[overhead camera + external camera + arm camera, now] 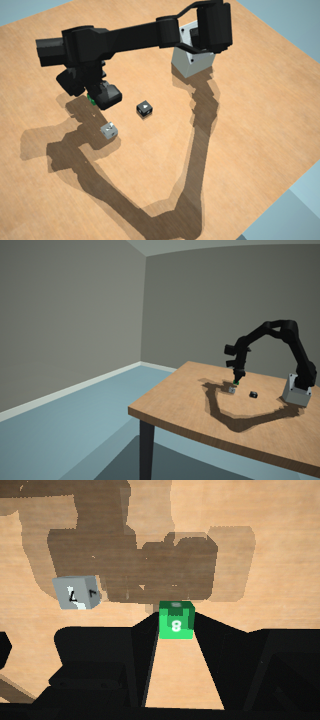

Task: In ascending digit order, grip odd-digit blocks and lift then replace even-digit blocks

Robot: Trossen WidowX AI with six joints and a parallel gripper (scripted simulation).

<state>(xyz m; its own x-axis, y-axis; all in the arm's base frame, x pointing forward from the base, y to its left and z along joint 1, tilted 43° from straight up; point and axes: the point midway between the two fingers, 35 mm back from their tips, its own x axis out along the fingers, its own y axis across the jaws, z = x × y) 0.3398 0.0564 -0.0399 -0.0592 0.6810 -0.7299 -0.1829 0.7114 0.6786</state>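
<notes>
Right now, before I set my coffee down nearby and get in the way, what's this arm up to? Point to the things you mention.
The robot's gripper (90,99) (235,382) (175,616) is shut on the green block (90,99) (235,382) (176,626), marked 8. The gray block (109,130) (231,390) (75,593), marked 7, and the black block (144,108) (253,394) sit on the table, ungripped. Eight is even, so this one calls for a small lift and a set-down.
</notes>
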